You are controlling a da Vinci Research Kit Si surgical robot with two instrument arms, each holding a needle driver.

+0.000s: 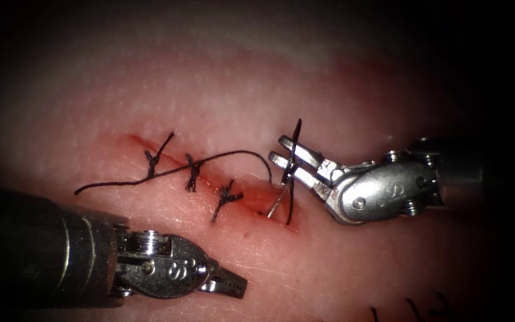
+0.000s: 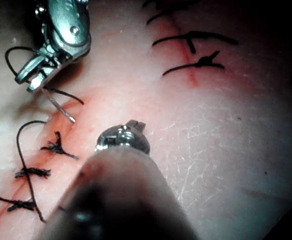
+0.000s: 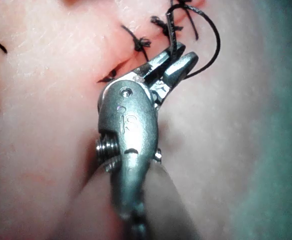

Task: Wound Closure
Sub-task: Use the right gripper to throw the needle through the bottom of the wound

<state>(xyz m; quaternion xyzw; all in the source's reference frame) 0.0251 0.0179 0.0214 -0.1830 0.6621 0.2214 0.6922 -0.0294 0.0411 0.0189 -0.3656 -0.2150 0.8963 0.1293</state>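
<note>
The cut [image 1: 210,179] runs slantwise across the tissue [image 1: 341,89], with three knotted stitches [image 1: 193,173] along its left part. The thin curved needle [image 1: 276,200] stands at the cut's open right end, its lower end meeting the red tissue there. My right tool [image 1: 275,149] sits at the needle's upper end with its jaws parted around needle and thread. Black thread [image 1: 210,161] arcs from there leftward across the stitches. The needle [image 2: 59,106] also shows below the right tool [image 2: 26,82]. My left tool [image 1: 242,286] hovers below the cut, jaws together, holding nothing.
Red fluid [image 1: 257,200] tints the open part of the cut. Cut thread ends [image 1: 409,310] of other stitches lie at the lower right edge. A second stitched cut [image 2: 191,50] lies nearby on the tissue.
</note>
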